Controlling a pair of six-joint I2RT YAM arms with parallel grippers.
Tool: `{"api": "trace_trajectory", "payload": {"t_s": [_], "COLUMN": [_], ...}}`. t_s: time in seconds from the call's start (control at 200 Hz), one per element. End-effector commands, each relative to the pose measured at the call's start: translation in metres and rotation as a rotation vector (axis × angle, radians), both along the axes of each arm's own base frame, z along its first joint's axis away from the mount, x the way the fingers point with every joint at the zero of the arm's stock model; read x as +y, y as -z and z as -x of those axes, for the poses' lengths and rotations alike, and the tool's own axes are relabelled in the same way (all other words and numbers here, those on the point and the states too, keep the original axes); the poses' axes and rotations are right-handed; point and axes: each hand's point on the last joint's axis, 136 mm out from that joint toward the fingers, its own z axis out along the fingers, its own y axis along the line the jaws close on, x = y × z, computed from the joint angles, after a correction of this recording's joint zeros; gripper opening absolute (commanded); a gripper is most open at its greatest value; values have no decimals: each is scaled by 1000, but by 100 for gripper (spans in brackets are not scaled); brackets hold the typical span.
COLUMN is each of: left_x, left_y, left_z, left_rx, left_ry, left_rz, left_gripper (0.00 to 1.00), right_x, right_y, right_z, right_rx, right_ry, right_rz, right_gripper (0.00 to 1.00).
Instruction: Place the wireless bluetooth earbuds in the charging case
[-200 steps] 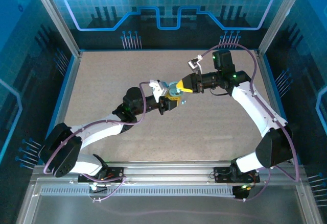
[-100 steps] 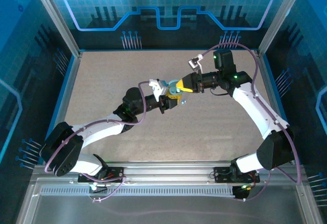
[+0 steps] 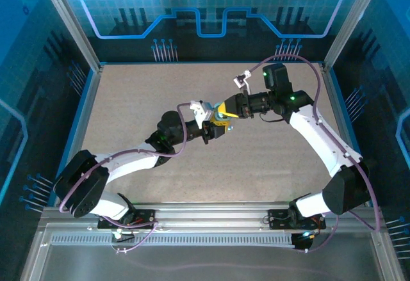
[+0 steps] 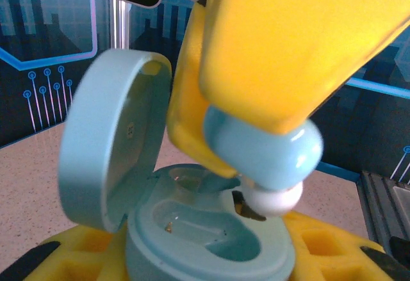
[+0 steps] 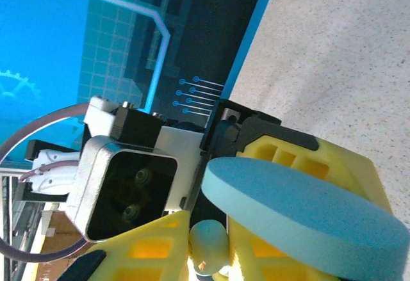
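table (image 3: 128, 102): speckled beige, walled in blue; both arms meet above its middle, a little toward the far edge.
left arm (image 3: 128, 162): reaches from the near left corner toward the centre.
right arm (image 3: 320, 134): bends in from the right edge and points left.
left fingers (image 4: 320, 249): yellow, narrow, gripping the case from both sides at the bottom of the left wrist view.
case (image 4: 205, 249): pale teal, rounded, held off the table between the left fingers, its top face up.
lid (image 4: 115, 140): hinged open, standing nearly upright at the left side of the case; in the right wrist view it shows edge-on as a thick teal disc (image 5: 301, 210).
well (image 4: 192, 226): a moulded hollow in the top face of the case.
right fingers (image 4: 288, 44): yellow, almost closed, pinching the earbud and coming down from above the case.
earbud (image 4: 262, 146): glossy teal, clamped between the right fingers, just over the right side of the well; also seen low in the right wrist view (image 5: 208, 242).
tip (image 4: 272, 198): white, pointing down at the rim of the well; contact with the case cannot be told.
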Motion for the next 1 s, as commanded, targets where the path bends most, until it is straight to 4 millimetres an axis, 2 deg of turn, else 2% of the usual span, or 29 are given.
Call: {"api": "trace_trajectory", "payload": {"t_s": [0.0, 0.29, 0.77, 0.996], "left_x": [-4, -6, -8, -5], "left_y": [-25, -29, -30, -33], "left_z": [1, 3, 3, 3], "left_rx": [-54, -60, -61, -70], "left_ry": [6, 12, 13, 0], "left_rz": [62, 72, 82, 99], "left_gripper": [30, 30, 30, 30], "right_x": [-1, 0, 8, 6], "right_y": [-8, -1, -9, 1], "right_z": [-1, -2, -5, -5], "right_rx": [-60, -79, -114, -115], "right_ry": [30, 48, 74, 85], "right_rz": [41, 91, 76, 131], "right_gripper": [21, 21, 21, 22]}}
